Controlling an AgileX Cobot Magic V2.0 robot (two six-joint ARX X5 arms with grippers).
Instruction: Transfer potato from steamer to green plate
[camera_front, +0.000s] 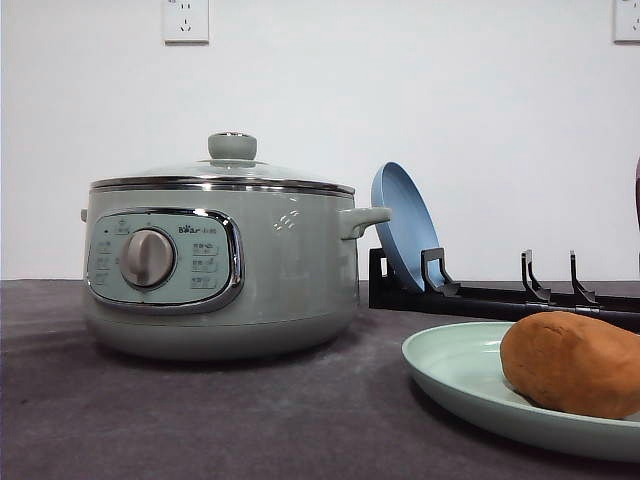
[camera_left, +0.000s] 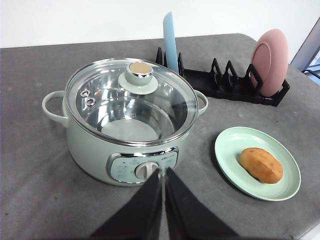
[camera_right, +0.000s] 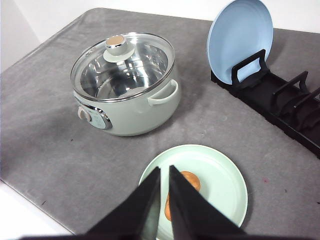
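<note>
Front view: the steamer (camera_front: 225, 255) stands on the left of the grey tabletop (camera_front: 200, 420), its glass lid (camera_front: 225, 170) seated on the rim and its dial facing the camera. To its right and nearer the camera lies the green plate (camera_front: 455, 375), and the potato (camera_front: 570, 362) rests on it, toward the plate's right side. Behind the plate a black dish rack (camera_front: 500, 295) runs along the far edge of the tabletop, with a blue plate (camera_front: 400, 225) standing on edge in its left slot, just beside the steamer's right handle.

The left wrist view looks down on the same layout. Through the closed lid the steamer's steel bowl looks bare, with nothing lying in it. The potato (camera_left: 261, 165) lies near the middle of the green plate (camera_left: 235, 150), well apart from the steamer (camera_left: 100, 145). A pink plate (camera_left: 271, 62) stands on edge at the right end of the rack (camera_left: 220, 82). The left gripper (camera_left: 163, 175) has its two dark fingers pressed together with only a thin seam between them, holding nothing, positioned above the tabletop in front of the steamer's dial.

In the right wrist view the right gripper (camera_right: 164, 175) sits over the green plate (camera_right: 220, 175) and the potato (camera_right: 190, 181), its fingers close together with a narrow gap and nothing pinched.
</note>
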